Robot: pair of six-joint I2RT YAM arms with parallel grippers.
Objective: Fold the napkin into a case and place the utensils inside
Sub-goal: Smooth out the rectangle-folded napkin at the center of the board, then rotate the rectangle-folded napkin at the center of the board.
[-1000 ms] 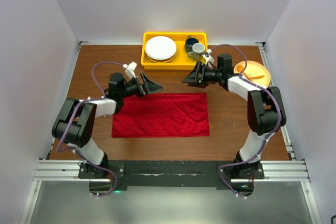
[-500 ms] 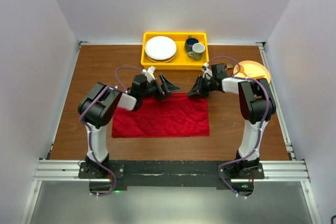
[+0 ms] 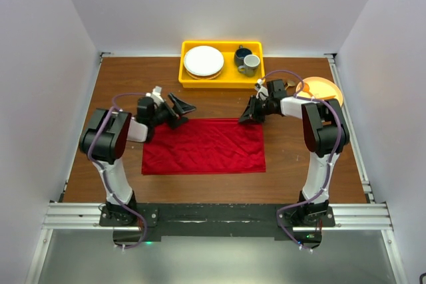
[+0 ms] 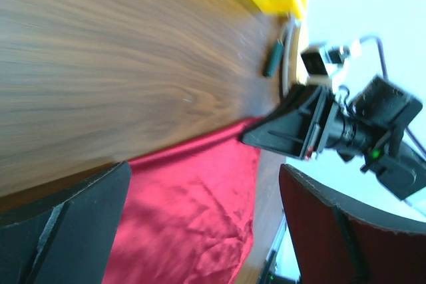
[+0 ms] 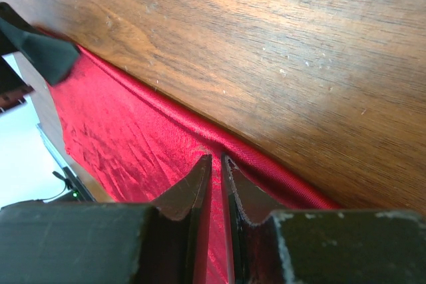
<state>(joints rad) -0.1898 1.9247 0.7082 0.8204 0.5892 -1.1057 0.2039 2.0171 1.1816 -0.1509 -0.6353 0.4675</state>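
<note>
The red napkin [image 3: 203, 145] lies flat as a wide rectangle in the middle of the table. My right gripper [image 3: 245, 118] is down at its far right corner. In the right wrist view the jaws [image 5: 216, 159] are pressed together on the napkin's [image 5: 133, 144] rolled far edge. My left gripper [image 3: 184, 114] hovers wide open over the far left corner, with nothing between its fingers [image 4: 205, 171] and red cloth [image 4: 193, 211] below. A small spoon-like utensil is visible beside the orange plate at the back right.
A yellow tray [image 3: 223, 83] with white plates [image 3: 204, 61] and two mugs [image 3: 247, 62] stands at the back centre. An orange plate [image 3: 323, 88] sits at the back right, beside the right arm. Bare wood surrounds the napkin.
The right gripper dropped to the napkin's far right corner and closed on its edge. The left gripper swung right along the far edge, then back left to the far left corner, staying open.
</note>
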